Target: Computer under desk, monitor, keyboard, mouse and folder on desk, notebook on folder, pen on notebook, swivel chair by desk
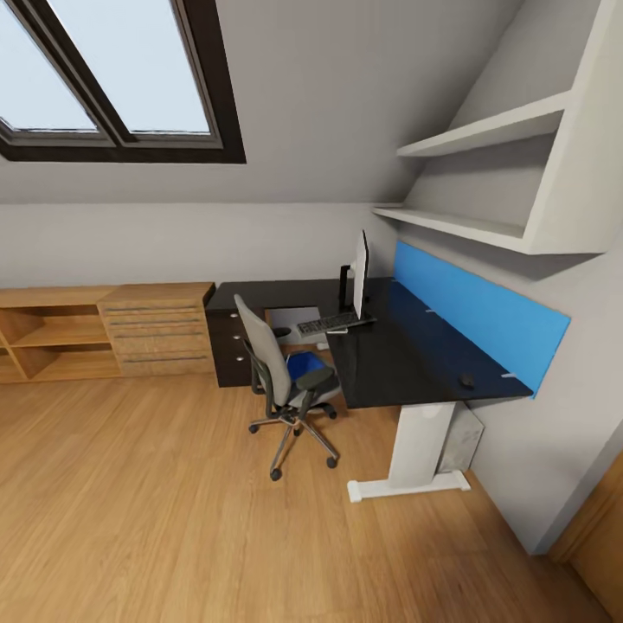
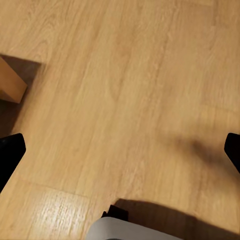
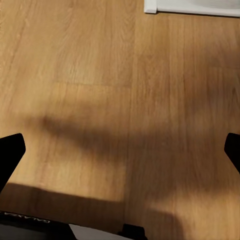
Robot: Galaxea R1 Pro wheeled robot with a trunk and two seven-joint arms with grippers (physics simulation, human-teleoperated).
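Observation:
Across the room stands the black L-shaped desk (image 1: 415, 355). The monitor (image 1: 360, 275) is upright on it, edge-on to me, with the keyboard (image 1: 336, 324) at the desk's near edge beside it. The small black mouse (image 1: 466, 380) lies near the desk's right end. The grey swivel chair (image 1: 275, 363) is pulled up to the desk, and the blue folder (image 1: 305, 365) lies on its seat. The pale computer (image 1: 463, 437) stands under the desk by the wall. The notebook and pen are out of view. My left gripper (image 2: 120, 150) and right gripper (image 3: 120, 150) hang open over bare floor.
A low light-wood cabinet (image 1: 104, 333) runs along the far wall, meeting the black drawer unit (image 1: 229, 346). A blue panel (image 1: 484, 316) and white shelves (image 1: 484, 130) are above the desk. The white desk foot (image 3: 190, 6) lies ahead. Wood floor (image 1: 173, 519) spreads between me and the chair.

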